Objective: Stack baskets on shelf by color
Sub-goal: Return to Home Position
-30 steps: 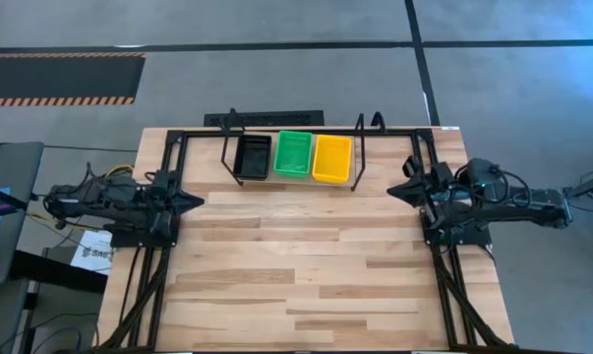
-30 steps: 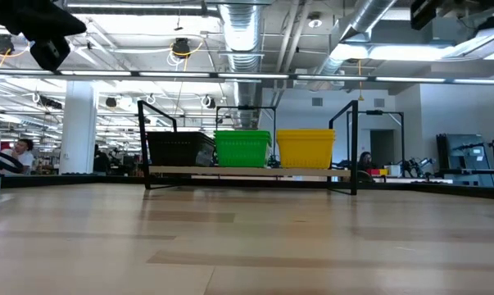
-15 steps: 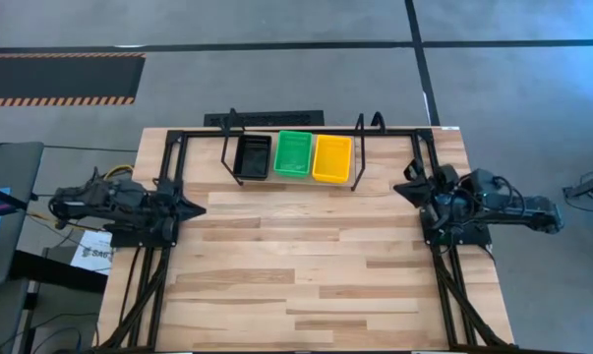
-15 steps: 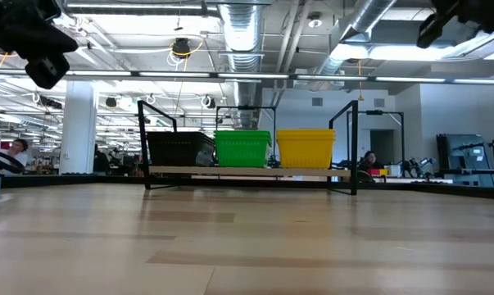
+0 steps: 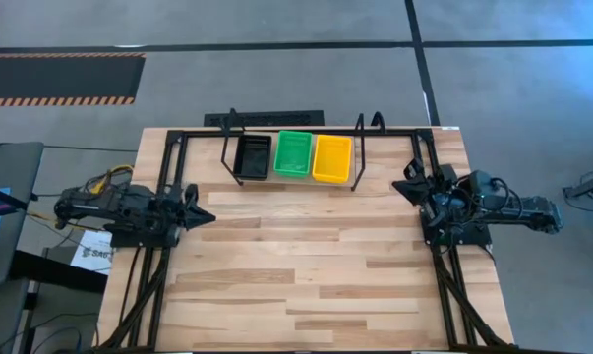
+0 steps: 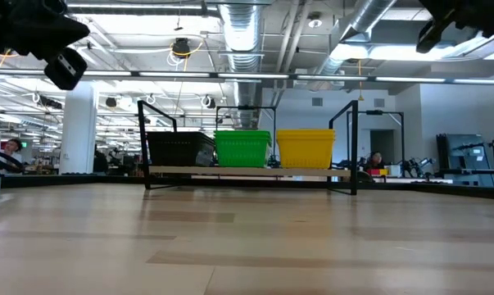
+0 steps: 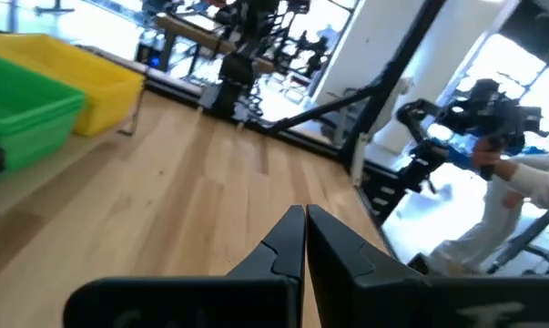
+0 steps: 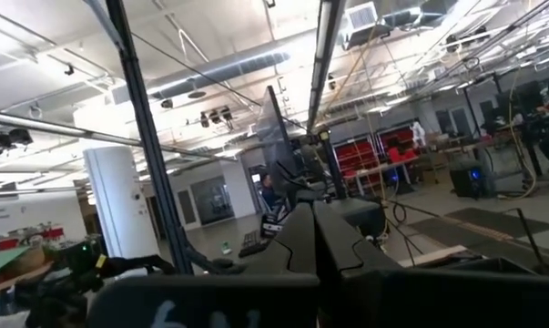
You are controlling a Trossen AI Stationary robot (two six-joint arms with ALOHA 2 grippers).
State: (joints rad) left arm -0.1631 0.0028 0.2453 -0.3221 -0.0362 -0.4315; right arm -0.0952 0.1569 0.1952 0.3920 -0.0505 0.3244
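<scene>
Baskets (image 5: 295, 154) stand on the shelf (image 6: 247, 171), well apart from both grippers. Left gripper (image 7: 304, 219) and right gripper (image 8: 312, 214): fingers pressed together, holding nothing.

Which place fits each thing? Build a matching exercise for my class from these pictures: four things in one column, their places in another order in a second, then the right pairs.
Things:
1. black baskets
2. green baskets
3. yellow baskets
4. left end effector

Places:
A. middle of the shelf
B. over the left side of the table, away from the shelf
C. right end of the shelf
D. left end of the shelf

Pairs: 1-D, 2-A, 3-C, 4-B
</scene>
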